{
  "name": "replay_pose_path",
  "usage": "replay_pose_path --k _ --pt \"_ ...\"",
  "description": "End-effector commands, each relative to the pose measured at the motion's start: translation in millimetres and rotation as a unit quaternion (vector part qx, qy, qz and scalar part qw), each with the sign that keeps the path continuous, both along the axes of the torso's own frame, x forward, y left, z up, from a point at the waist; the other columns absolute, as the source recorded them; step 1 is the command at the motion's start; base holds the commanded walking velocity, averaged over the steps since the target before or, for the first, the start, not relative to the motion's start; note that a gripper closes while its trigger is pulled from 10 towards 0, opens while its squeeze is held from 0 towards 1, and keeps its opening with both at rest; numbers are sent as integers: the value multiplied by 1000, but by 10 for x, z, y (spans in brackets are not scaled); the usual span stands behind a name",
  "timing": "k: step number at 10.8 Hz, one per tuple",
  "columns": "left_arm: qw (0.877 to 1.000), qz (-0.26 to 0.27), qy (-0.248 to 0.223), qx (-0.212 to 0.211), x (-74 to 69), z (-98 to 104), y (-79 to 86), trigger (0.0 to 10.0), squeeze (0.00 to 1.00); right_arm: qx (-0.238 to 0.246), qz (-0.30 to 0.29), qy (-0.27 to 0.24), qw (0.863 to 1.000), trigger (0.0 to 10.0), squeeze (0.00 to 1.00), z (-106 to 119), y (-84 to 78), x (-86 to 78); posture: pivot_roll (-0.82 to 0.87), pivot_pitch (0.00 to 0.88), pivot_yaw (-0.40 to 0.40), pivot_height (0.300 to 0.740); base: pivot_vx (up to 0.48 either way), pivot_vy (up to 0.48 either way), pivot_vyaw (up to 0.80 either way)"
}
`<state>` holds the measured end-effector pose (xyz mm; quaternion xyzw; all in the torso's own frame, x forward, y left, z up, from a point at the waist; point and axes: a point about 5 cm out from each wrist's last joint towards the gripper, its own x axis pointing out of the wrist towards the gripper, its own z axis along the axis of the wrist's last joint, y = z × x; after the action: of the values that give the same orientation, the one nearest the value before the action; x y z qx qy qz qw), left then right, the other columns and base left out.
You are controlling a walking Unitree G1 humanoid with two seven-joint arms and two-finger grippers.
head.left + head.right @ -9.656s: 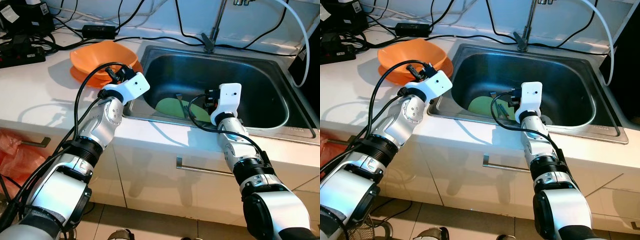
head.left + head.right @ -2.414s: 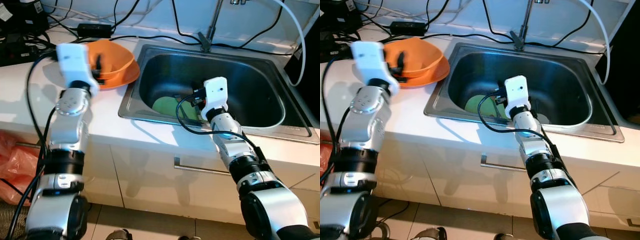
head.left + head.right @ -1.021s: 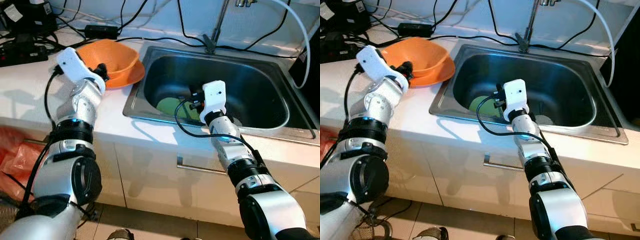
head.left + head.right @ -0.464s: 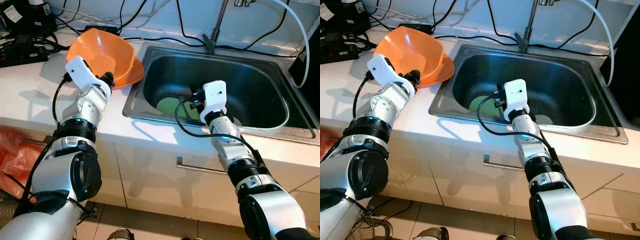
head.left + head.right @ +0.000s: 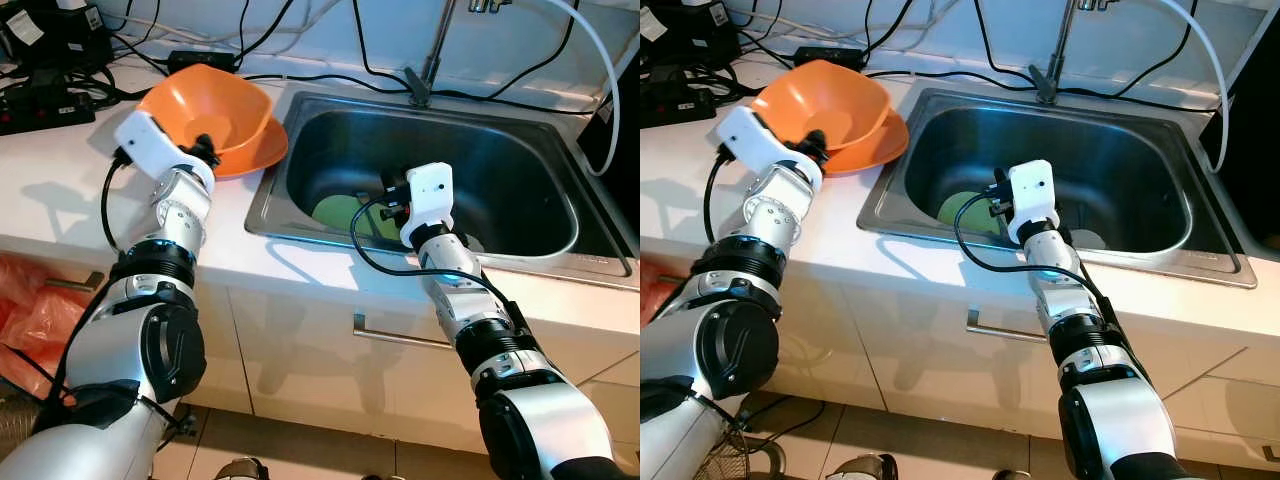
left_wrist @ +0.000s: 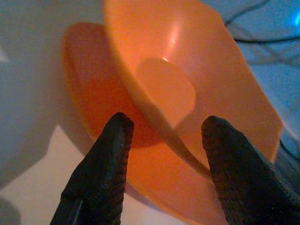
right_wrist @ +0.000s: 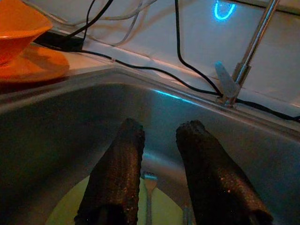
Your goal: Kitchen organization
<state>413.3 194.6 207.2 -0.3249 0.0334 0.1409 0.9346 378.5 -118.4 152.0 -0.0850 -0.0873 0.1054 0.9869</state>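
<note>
Item: orange bowl [image 5: 222, 112], resting tilted in a second, flatter orange bowl [image 5: 258, 158] on the desk [image 5: 60, 190], at the sink's left rim near the desk's back edge.

Left end effector [image 6: 164, 154]: fingers spread, straddling the tilted bowl's near rim, one finger [image 6: 101, 173] outside the wall, the other [image 6: 234, 168] inside. Not yet clamped; the rim runs across the gap between them.

Right end effector [image 7: 159, 178]: fingers parted, gripping nothing, hanging at about the sink's rim height over a green plate [image 5: 340, 210] with a fork [image 7: 148, 187] on it.

Key relation: the bowl lies directly ahead of the left end effector, well apart from the right. The left arm is the nearer; the next move likely calls for closing on the rim.

Also present: faucet [image 5: 428, 60]; cables [image 5: 300, 75] along the back edge.
</note>
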Motion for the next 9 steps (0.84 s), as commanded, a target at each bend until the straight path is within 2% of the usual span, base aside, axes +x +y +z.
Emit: replay_pose_path --k 1,3,7,8,9 --pt "1000 2 5 -11 19 16 -55 10000 0 2 -8 -7 1000 10000 0 19 -67 -5 59 34 -19 740 0 0 0" --pt "999 8 11 -30 26 6 -72 10000 0 2 -6 -7 1000 10000 0 24 -61 -3 56 36 -20 740 0 0 0" --pt "994 -1 77 -74 -6 -225 -140 10000 0 2 -7 -4 1000 10000 0 -6 -65 -22 52 47 -16 740 0 0 0" --pt "995 0 78 -69 -8 -232 -138 10000 0 2 -7 -4 1000 10000 0 -14 -64 -27 50 49 -15 740 0 0 0" --pt "996 13 56 -66 3 -173 -117 10000 0 3 -7 -3 1000 10000 0 -22 -67 -34 49 53 -15 740 0 0 0"
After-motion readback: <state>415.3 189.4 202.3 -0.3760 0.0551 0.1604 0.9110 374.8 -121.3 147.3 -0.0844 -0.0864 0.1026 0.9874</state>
